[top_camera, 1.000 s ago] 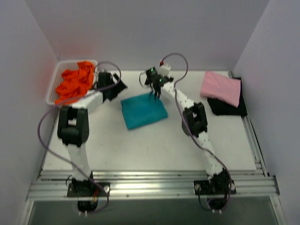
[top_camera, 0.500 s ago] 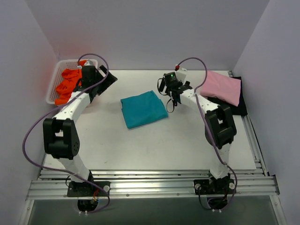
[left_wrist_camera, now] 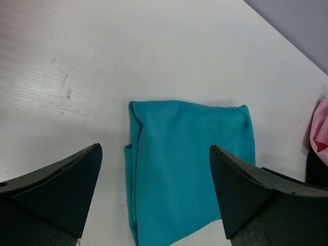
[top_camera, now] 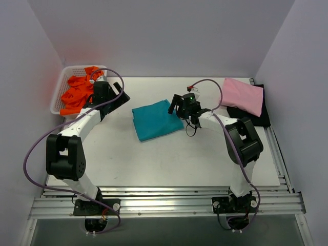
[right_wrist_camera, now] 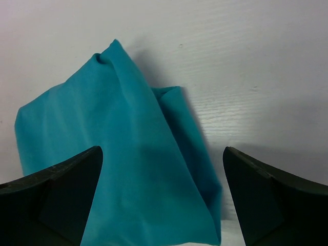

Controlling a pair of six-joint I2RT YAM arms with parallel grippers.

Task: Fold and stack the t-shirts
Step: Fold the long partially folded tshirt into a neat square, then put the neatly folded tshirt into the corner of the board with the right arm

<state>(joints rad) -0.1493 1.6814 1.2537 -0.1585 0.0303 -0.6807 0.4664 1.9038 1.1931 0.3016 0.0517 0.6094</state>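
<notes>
A folded teal t-shirt [top_camera: 156, 119] lies flat mid-table; it also shows in the left wrist view [left_wrist_camera: 189, 164] and the right wrist view [right_wrist_camera: 118, 174]. My left gripper [top_camera: 122, 96] is open and empty, left of the shirt and facing it [left_wrist_camera: 156, 195]. My right gripper [top_camera: 176, 107] is open and empty, low at the shirt's right edge, with the cloth between its jaws in view [right_wrist_camera: 161, 197]. A folded pink t-shirt [top_camera: 242, 96] lies on a black t-shirt [top_camera: 254, 117] at the far right. Orange t-shirts [top_camera: 77, 92] are heaped in the basket.
The white mesh basket [top_camera: 57, 95] stands at the far left corner by the left wall. The pink shirt's edge shows at the right of the left wrist view [left_wrist_camera: 320, 128]. Walls enclose three sides. Cables loop from both arms.
My right gripper left the teal shirt's top edge, swung right, then came back low at its right edge. My left arm bent further, its elbow moving toward the front left; its gripper stayed left of the shirt.
</notes>
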